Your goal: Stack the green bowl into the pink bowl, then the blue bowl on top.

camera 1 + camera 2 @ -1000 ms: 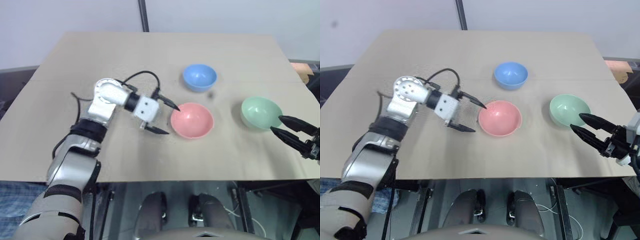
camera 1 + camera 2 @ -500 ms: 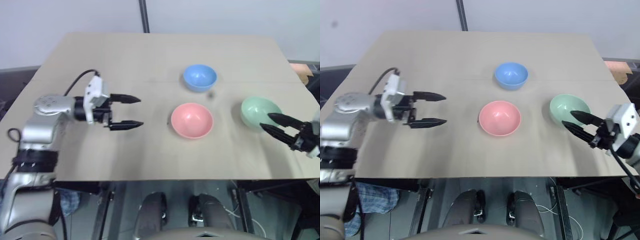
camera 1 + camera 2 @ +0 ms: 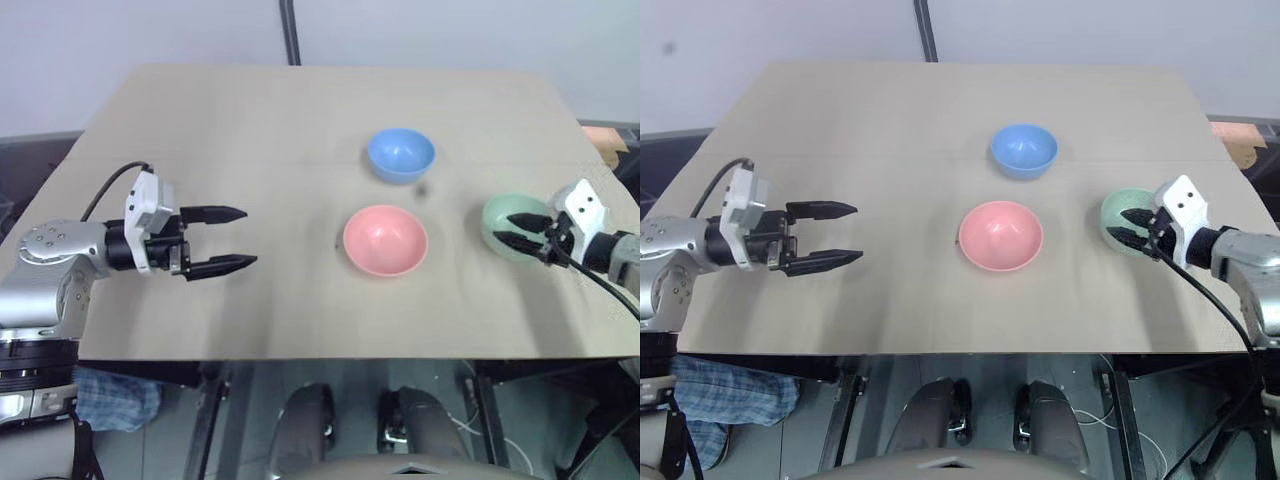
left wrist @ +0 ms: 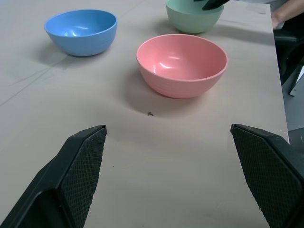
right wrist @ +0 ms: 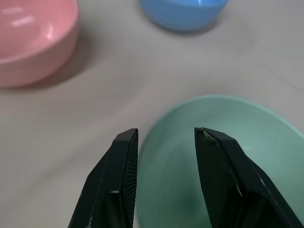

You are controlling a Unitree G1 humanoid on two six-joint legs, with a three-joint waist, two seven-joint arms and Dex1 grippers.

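Note:
Three bowls stand apart on the tan table (image 3: 250, 120): the blue bowl (image 3: 400, 153) farthest back, the pink bowl (image 3: 385, 240) in the middle, the green bowl (image 3: 500, 211) at the right. My right gripper (image 3: 516, 230) reaches the green bowl's near rim from the right. It is open part way, with one finger (image 5: 216, 161) inside the bowl and the other finger (image 5: 118, 166) outside the rim (image 5: 152, 137). My left gripper (image 3: 249, 236) hovers wide open over bare table, well left of the pink bowl (image 4: 182, 64), with nothing between its fingers.
A black pole (image 3: 290, 30) rises behind the table's far edge. An orange-brown object (image 3: 607, 142) lies past the right edge. A small dark speck (image 3: 422, 188) sits just left of the pink bowl. Bare tabletop spreads around the left gripper.
My left gripper pulled away leftward from the pink bowl and rolled its wrist, still open. My right gripper advanced from the table's right front until its fingers straddle the green bowl's rim.

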